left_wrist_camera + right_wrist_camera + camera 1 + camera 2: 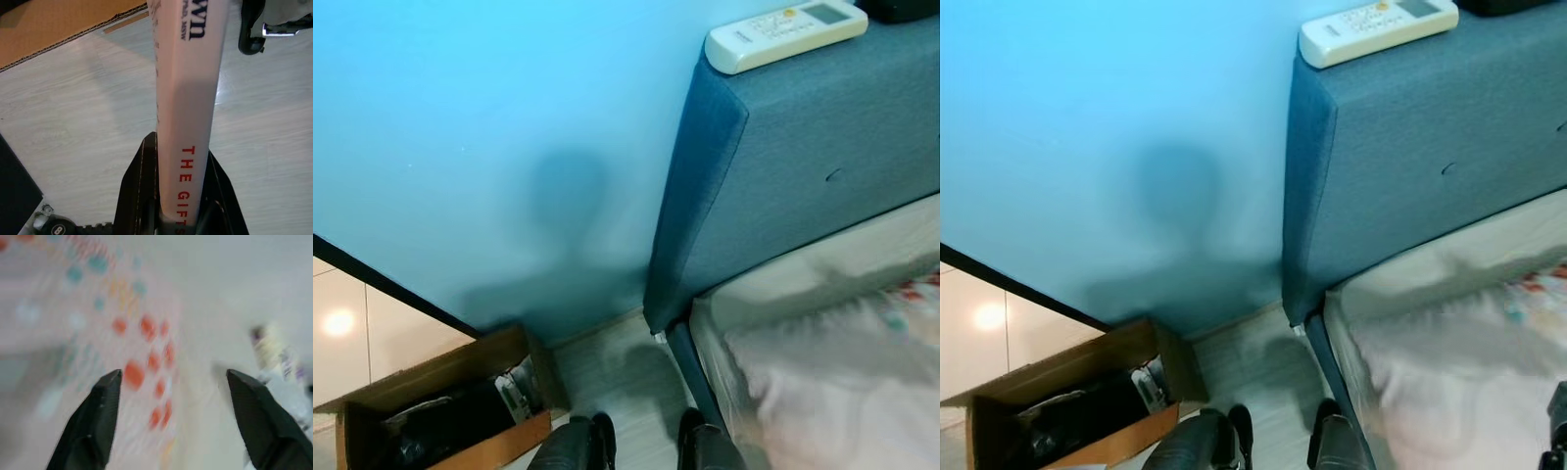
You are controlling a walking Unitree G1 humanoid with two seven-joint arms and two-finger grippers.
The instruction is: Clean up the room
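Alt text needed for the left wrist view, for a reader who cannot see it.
The left claw is shut on a long pale book, its spine printed with red letters reading THE GIFTS, held above a light wood-look floor. A brown cardboard box edge lies beyond it.

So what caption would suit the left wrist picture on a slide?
Left gripper shut on a pale pink book with red lettering, above grey wood-look floor beside a brown cardboard box.
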